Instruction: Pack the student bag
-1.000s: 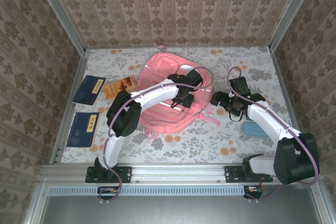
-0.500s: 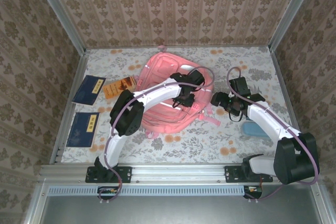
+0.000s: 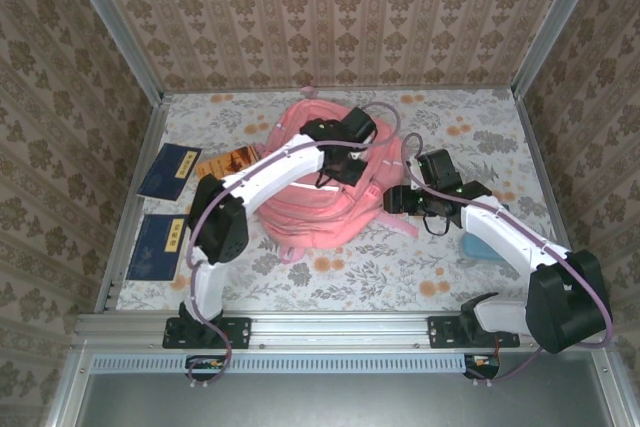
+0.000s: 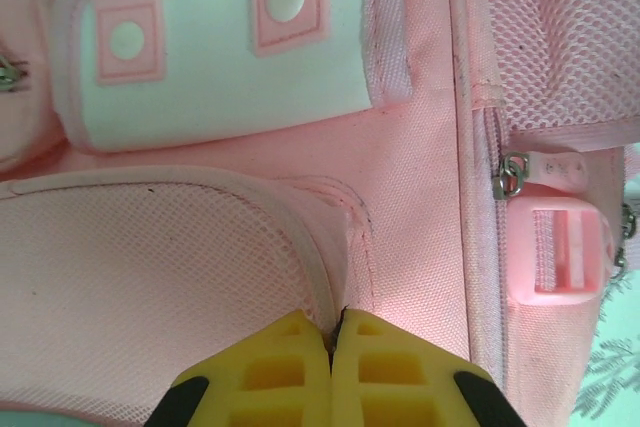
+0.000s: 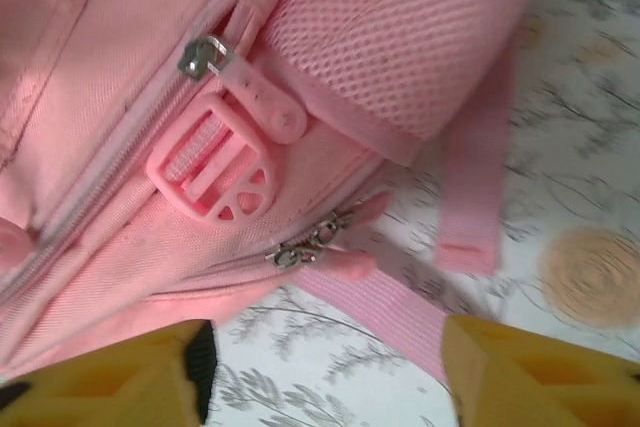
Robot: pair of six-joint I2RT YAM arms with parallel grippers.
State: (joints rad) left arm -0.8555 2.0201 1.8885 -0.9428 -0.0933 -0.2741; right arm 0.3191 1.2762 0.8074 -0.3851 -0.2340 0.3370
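The salmon-pink student bag (image 3: 300,209) lies bunched in the middle of the floral table. My left gripper (image 3: 333,164) reaches down onto its top. In the left wrist view the yellow fingers (image 4: 290,367) are shut on a fold of the student bag (image 4: 400,147) at the edge of a mesh pocket. My right gripper (image 3: 393,199) sits at the bag's right side, open. Its fingers (image 5: 110,382) spread wide over bare table, just short of two metal zip pulls (image 5: 300,247) on the bag's lower seam. A pink buckle (image 5: 212,175) sits above the pulls.
Two dark blue books (image 3: 168,169) (image 3: 160,244) and an orange one (image 3: 228,161) lie at the left. A small teal case (image 3: 487,245) lies under my right arm. A pink strap (image 5: 400,309) trails across the table between the right fingers. Walls enclose the table.
My left gripper has lifted up with bag fabric, and the bag has bunched and risen with it. My right gripper has moved left, closer to the bag's side.
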